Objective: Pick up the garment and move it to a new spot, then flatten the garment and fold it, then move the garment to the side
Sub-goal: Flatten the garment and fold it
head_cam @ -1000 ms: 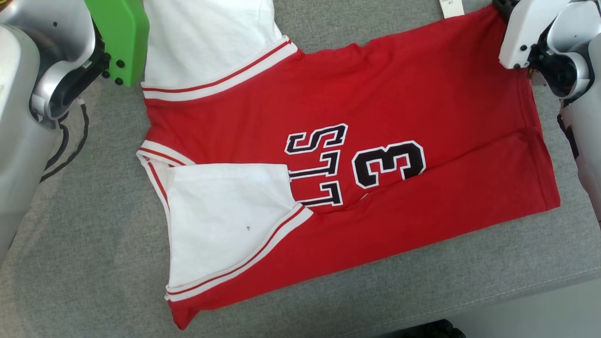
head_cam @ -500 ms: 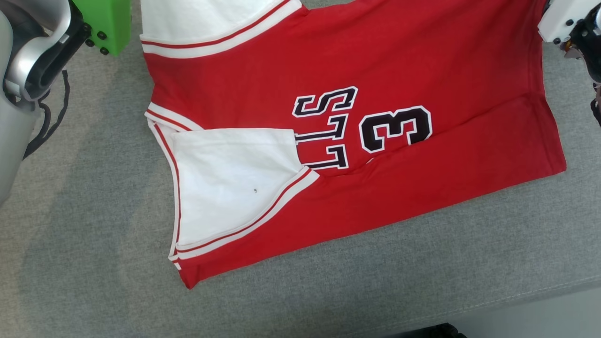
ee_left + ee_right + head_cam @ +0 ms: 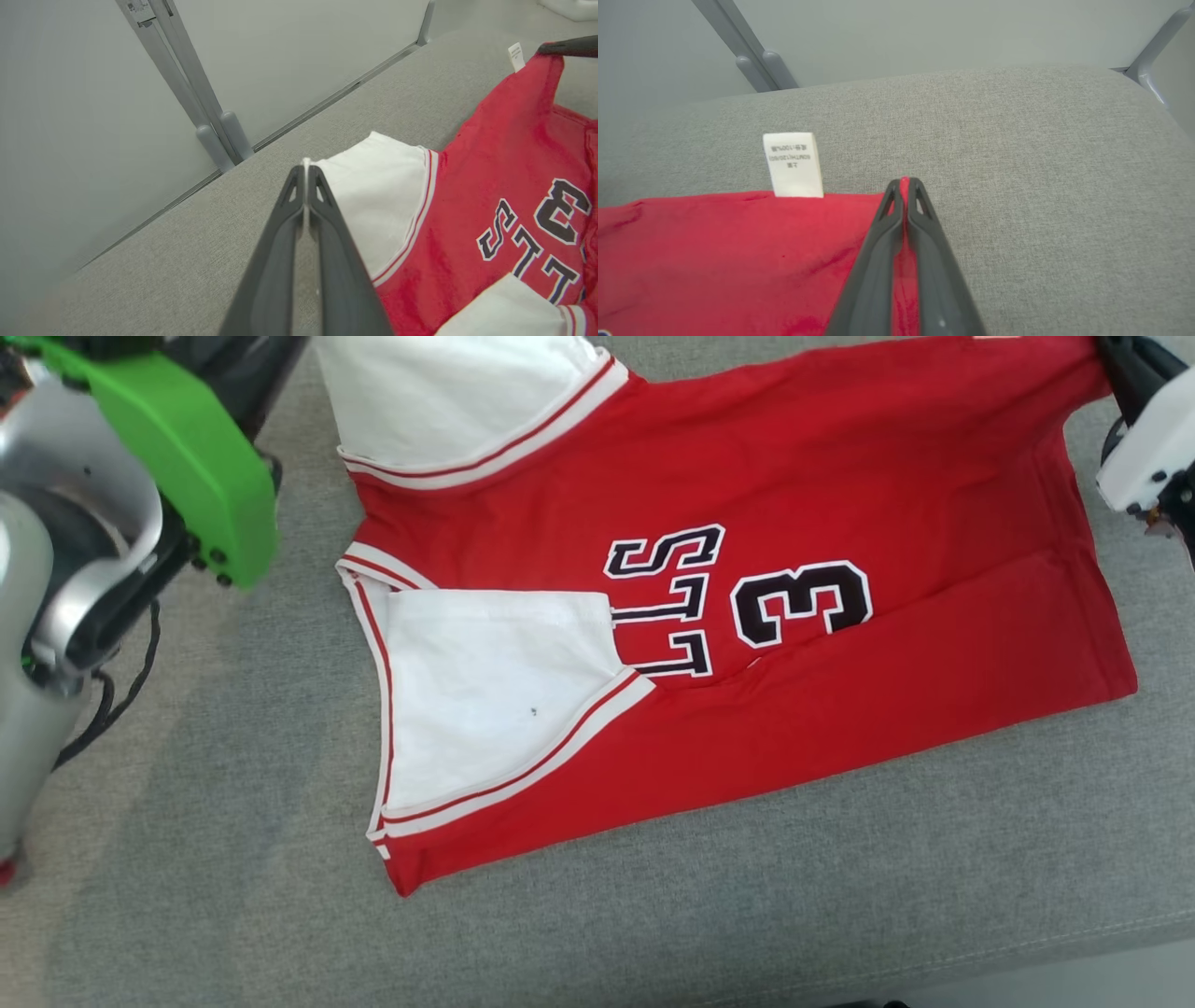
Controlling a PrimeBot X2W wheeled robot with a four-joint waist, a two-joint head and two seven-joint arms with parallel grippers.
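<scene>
Left gripper (image 3: 306, 170) pinches the white sleeve (image 3: 373, 200) of the jersey (image 3: 840, 476); right gripper (image 3: 904, 184) pinches its red hem corner (image 3: 852, 212); lift both evenly, far edge taut, for folding.

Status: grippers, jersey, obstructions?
Left gripper shut on jersey sleeve. Right gripper shut on hem corner. Jersey partly folded on grey pad. No obstruction seen.

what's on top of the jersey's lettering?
A folded-in white sleeve lies on the jersey, overlapping the lettering. "LLS" and "3" show; any letters beneath the sleeve are hidden.
</scene>
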